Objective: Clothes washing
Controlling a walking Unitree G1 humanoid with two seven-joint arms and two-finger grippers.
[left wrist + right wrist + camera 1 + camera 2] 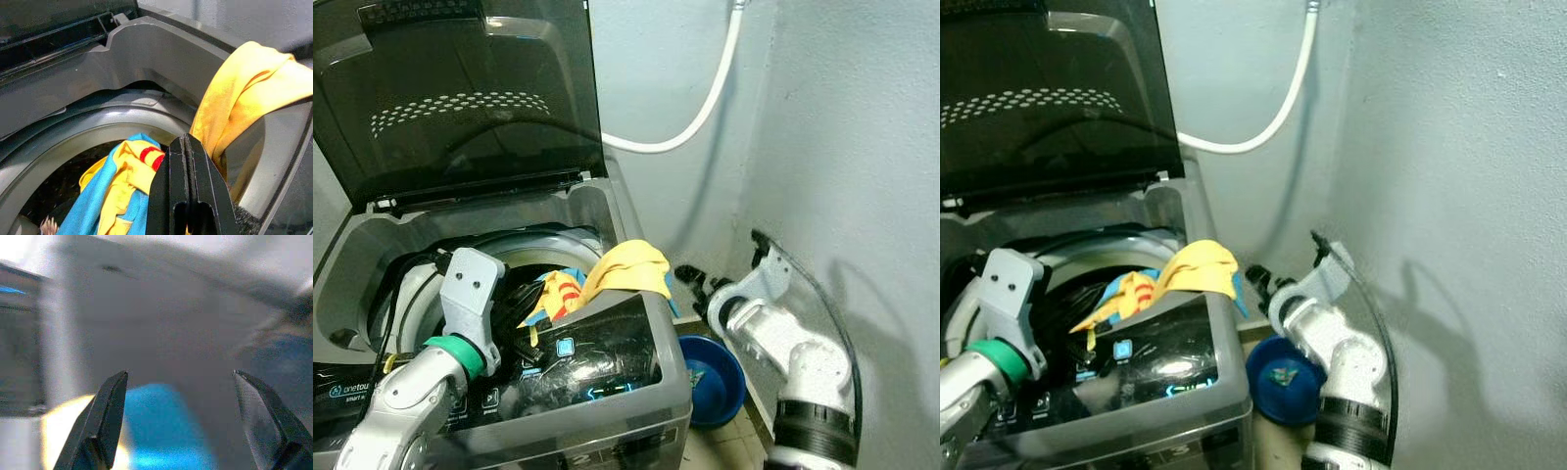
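Note:
A grey top-loading washing machine (pixel 607 201) stands with its dark lid (pixel 460 88) raised. A yellow cloth (pixel 626 266) hangs over the tub's right rim. A blue, yellow and red garment (pixel 122 186) lies inside the drum, partly over the rim. My left gripper (pixel 185 142) is down in the drum opening beside both clothes, fingers shut with nothing seen between them. My right gripper (pixel 690 276) hangs open beside the machine's right wall, holding nothing; its view is blurred.
A blue basin (pixel 715 377) sits on the floor between the machine and the corner wall, under my right arm. A white hose (pixel 705 108) runs down the wall behind the machine. The wall on the right is close.

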